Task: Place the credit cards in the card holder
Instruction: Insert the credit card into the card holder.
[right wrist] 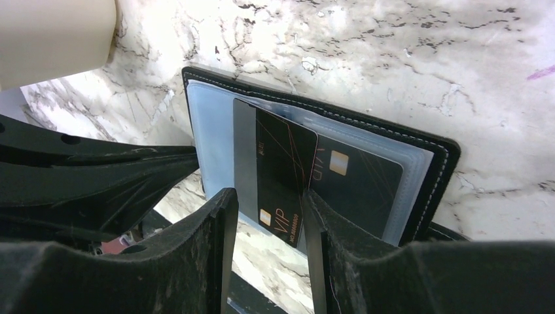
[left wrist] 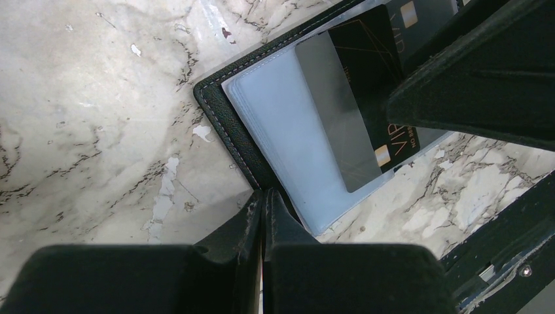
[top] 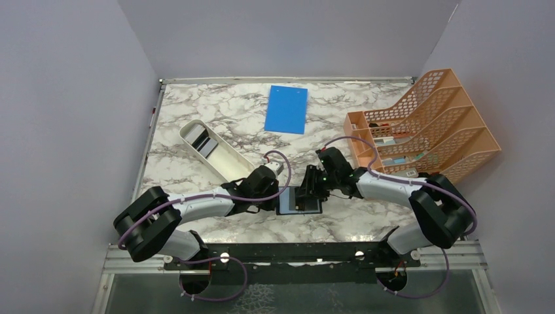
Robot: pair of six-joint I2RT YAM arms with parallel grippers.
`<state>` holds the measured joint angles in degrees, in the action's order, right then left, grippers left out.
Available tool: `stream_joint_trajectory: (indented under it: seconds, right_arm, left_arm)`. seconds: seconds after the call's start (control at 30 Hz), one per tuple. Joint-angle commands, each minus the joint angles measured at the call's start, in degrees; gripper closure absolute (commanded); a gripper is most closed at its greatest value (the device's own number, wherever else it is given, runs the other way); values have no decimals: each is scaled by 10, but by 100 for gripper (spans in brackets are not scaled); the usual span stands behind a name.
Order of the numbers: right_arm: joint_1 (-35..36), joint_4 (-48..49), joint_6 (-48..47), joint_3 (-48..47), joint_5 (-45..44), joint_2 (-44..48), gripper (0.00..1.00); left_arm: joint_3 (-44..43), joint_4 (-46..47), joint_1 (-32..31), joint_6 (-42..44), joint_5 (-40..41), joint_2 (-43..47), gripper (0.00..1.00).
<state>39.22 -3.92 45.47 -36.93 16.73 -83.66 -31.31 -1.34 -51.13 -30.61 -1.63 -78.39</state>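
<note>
The card holder (top: pixel 299 201) lies open on the marble between my two arms, its black stitched edge (left wrist: pixel 222 124) framing pale blue-grey pockets. My left gripper (left wrist: pixel 264 196) is shut, its tips resting on the holder's near black edge (top: pixel 271 196). A black credit card marked VIP (right wrist: pixel 281 170) sticks partly out of a pocket. My right gripper (right wrist: pixel 265 203) is part open around its two long edges (top: pixel 307 190). That card also shows in the left wrist view (left wrist: pixel 366 85). Another dark credit card (right wrist: pixel 357 180) sits inside the clear pocket beside it.
A white oblong tray (top: pixel 216 150) with dark flat pieces in it lies just behind the left gripper; its corner (right wrist: pixel 52 33) shows in the right wrist view. A blue board (top: pixel 286 108) lies at the back centre. An orange mesh rack (top: pixel 419 124) stands at the right.
</note>
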Motion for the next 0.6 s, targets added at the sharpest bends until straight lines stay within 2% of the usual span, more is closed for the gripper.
stream_joint_trajectory:
  seconds: [0.0, 0.4, 0.57]
  right_arm:
    - [11, 7, 7, -20, -14, -21, 54]
    - [32, 61, 16, -25, -2, -50, 54]
    - [32, 26, 13, -32, -37, -39, 54]
  left_arm:
    - [4, 15, -5, -2, -9, 6, 95]
    - [2, 21, -8, -5, -9, 4, 95]
    - [0, 21, -10, -5, -10, 0, 95]
